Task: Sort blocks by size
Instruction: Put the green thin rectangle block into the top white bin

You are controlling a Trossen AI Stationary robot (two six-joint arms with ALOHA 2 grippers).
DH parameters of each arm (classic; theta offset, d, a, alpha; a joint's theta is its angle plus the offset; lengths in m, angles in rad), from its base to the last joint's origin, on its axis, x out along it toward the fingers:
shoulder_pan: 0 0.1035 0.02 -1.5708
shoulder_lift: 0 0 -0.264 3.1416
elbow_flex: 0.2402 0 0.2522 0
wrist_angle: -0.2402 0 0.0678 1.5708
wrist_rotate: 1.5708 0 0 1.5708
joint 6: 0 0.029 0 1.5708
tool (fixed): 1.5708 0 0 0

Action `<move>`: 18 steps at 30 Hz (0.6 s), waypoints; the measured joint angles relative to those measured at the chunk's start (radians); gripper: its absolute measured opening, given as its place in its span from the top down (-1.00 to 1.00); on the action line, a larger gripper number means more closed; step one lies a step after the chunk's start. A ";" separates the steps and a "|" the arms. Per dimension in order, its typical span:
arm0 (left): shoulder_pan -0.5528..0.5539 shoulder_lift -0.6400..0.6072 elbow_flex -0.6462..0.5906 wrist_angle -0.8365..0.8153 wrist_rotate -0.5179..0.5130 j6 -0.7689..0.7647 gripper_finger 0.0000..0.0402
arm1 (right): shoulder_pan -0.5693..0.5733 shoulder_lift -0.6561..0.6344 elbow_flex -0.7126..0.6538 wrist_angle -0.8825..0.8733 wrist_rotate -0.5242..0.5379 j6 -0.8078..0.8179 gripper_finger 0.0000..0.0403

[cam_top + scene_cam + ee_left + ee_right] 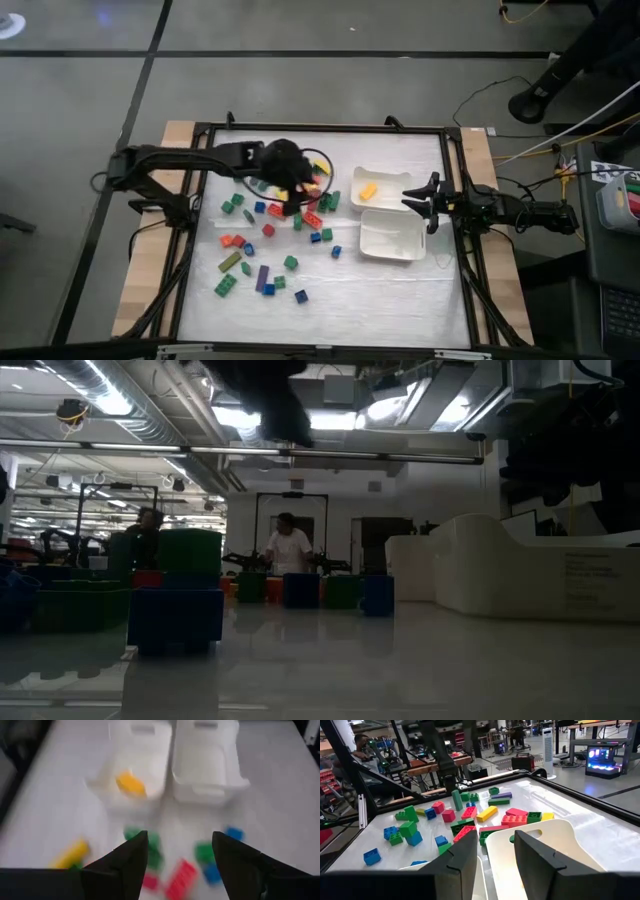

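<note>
Many small coloured blocks (pixel 270 235) lie scattered on the white table, mostly left of centre; they also show in the right wrist view (pixel 470 815). My left gripper (pixel 292 188) hovers over the far part of the pile, open and empty. In its wrist view (pixel 180 842) green (pixel 150 847), red (pixel 181 876) and blue (pixel 212 870) blocks lie below the fingers. One yellow block (pixel 368 189) lies in the far white tray (pixel 392 178). My right gripper (pixel 417 200) is open and empty at the trays' right side.
The near white tray (pixel 390 240) stands beside the far one, with nothing in it that I can see. A black frame (pixel 455 200) borders the table. People stand in the room beyond (pixel 290 550). Bare table lies along the near edge (pixel 380 300).
</note>
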 joint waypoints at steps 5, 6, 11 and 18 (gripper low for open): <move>-0.037 -0.057 0.000 -0.252 -0.001 -0.184 -0.02 | 0.000 0.000 0.000 0.000 0.000 0.000 0.35; -0.047 -0.061 0.000 -0.308 -0.001 -0.227 -0.02 | 0.000 0.000 0.000 0.000 0.000 0.000 0.35; -0.123 -0.062 -0.008 -0.558 0.000 -0.448 -0.02 | 0.000 0.000 0.000 0.000 0.000 0.000 0.35; -0.223 -0.061 -0.079 -0.624 -0.002 -0.666 -0.02 | 0.000 0.000 0.000 0.000 0.000 0.000 0.35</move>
